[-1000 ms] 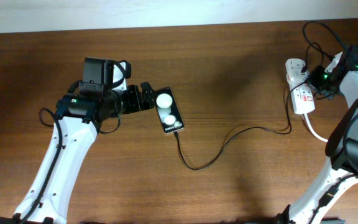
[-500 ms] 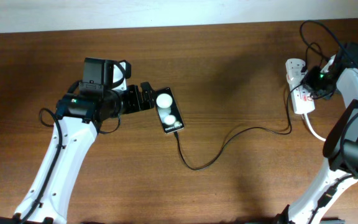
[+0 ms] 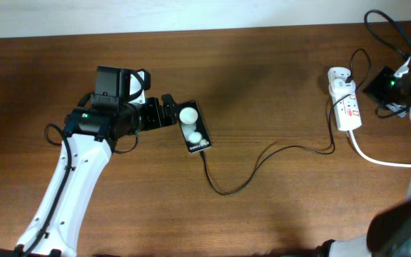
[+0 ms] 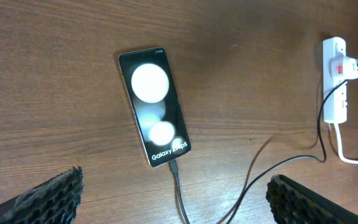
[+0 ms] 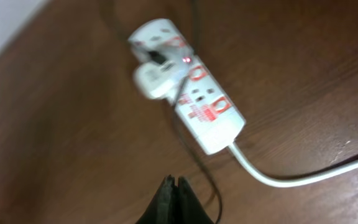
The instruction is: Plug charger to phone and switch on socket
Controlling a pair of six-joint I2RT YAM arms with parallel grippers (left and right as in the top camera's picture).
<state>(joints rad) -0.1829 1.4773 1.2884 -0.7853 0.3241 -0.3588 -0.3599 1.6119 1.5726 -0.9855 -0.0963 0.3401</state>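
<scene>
Since the frame half a second back, the right arm has drawn away from the power strip (image 3: 344, 107): it then hung over the strip's right side, and it now sits apart from it, out by the right edge of the table (image 3: 277, 64), leaving the strip uncovered. In the wrist view the right gripper (image 5: 175, 185) has its two fingers pressed together with nothing between them, held above the wood and short of the strip. The left arm, the phone (image 3: 193, 127) and the charger cable (image 3: 262, 158) lie as they did. The left arm reaches across the table with its forearm angled up from the lower left; the left gripper (image 3: 170, 111) is spread wide just beside the phone's left edge and grips nothing. The phone lies flat, the cable's connector (image 4: 174, 167) seated in its lower end. The cable loops right across the wood to the white plug adapter (image 5: 157, 78), which sits in the strip near its far end. A small red spot shows beside it through the blur, and the thick white cord (image 5: 291, 177) trails off to the right
</scene>
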